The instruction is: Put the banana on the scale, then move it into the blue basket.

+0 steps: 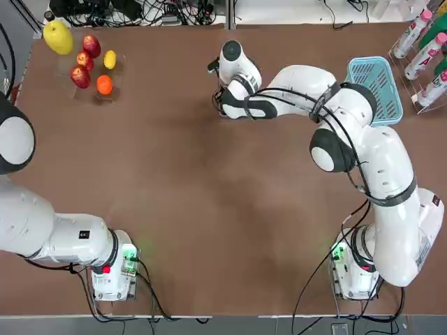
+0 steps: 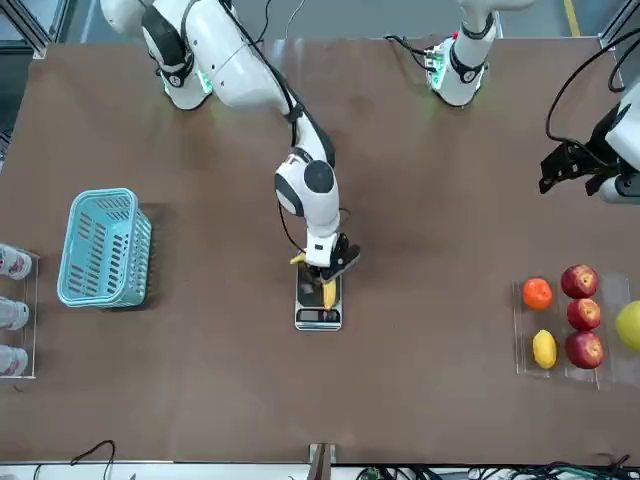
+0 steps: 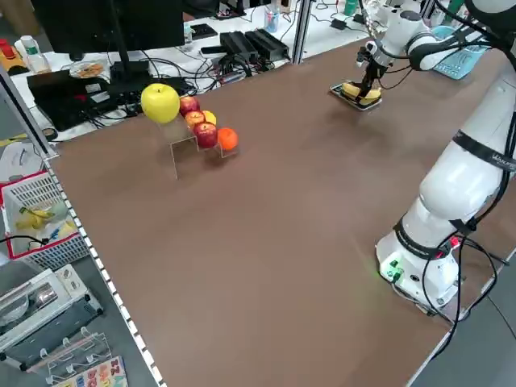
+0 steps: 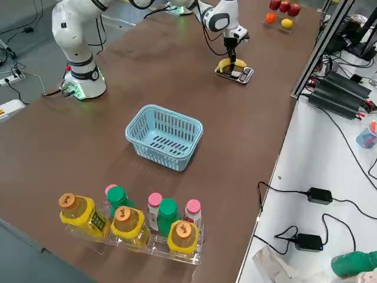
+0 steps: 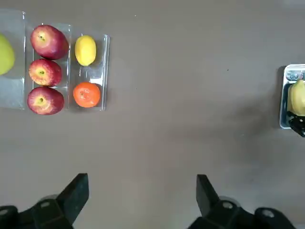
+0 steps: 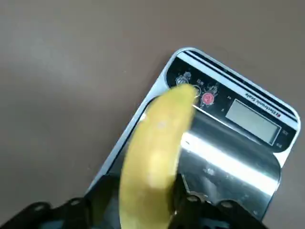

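The banana (image 6: 157,148) lies lengthwise over the scale (image 6: 248,119), on or just above its shiny plate; I cannot tell if they touch. My right gripper (image 2: 325,277) points straight down at it at the table's middle far side, still closing around the banana, one finger (image 6: 188,193) at each side. The side view shows the same, banana (image 4: 227,63) on the scale (image 4: 244,75). The blue basket (image 2: 103,248) stands empty, well off to the robot's right of the scale (image 2: 318,318). My left gripper (image 5: 140,198) hovers open and empty, high over the table's left part.
A clear tray (image 2: 522,345) with red apples (image 2: 582,315), an orange (image 2: 537,293) and a lemon (image 2: 544,348) sits at the far left, a large yellow fruit (image 1: 58,36) beside it. Bottles (image 4: 129,221) stand in a rack beyond the basket (image 4: 165,137).
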Motion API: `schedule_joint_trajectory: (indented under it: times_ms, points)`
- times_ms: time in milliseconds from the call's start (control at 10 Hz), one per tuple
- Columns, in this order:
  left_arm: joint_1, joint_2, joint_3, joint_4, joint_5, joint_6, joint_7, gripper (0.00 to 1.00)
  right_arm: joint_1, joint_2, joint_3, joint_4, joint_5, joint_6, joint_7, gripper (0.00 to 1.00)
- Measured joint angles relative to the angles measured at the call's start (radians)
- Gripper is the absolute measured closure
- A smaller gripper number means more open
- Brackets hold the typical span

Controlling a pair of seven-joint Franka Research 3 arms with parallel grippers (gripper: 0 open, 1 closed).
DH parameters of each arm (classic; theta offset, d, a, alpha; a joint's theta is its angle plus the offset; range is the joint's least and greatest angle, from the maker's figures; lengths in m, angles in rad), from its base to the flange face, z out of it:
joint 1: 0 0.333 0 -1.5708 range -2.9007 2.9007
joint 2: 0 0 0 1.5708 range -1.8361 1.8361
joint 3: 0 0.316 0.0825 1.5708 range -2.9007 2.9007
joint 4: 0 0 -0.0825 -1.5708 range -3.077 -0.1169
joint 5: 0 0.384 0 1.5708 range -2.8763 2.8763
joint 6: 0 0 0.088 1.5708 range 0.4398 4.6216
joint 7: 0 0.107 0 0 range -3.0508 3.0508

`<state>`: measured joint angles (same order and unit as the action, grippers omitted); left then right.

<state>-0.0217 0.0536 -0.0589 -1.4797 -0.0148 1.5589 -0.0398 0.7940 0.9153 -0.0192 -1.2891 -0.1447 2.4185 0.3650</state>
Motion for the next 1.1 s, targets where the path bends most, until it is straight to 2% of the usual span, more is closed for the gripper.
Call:
schedule_joint_trajectory:
  times_ms: [100, 300, 500, 600, 900, 1100]
  points:
    - [0.0, 0.0, 0.0, 0.0, 0.0, 0.0, 0.0, 0.0, 0.0, 0.0, 0.001, 0.004, 0.0, 0.0, 0.038, 0.6]
    - [0.0, 0.0, 0.001, 0.001, 0.0, 0.0, 0.0, 0.0, -0.003, -0.001, -0.003, 0.014, 0.001, -0.001, 0.101, 0.7]
    - [0.0, 0.0, 0.001, 0.002, 0.0, 0.0, 0.0, 0.0, -0.021, -0.027, -0.006, 0.028, 0.007, -0.045, 0.116, 0.75]
    - [0.0, 0.0, 0.001, 0.005, 0.0, 0.0, 0.0, 0.0, -0.049, -0.057, -0.008, 0.037, 0.012, -0.104, 0.098, 0.75]
    - [0.001, 0.0, 0.001, 0.011, 0.0, 0.0, 0.0, 0.0, -0.212, -0.236, -0.017, 0.04, 0.064, -0.373, -0.215, 0.75]
    - [0.001, 0.0, 0.002, 0.012, 0.0, 0.0, 0.0, 0.0, -0.379, -0.384, -0.019, -0.024, 0.073, -0.478, -0.428, 0.75]
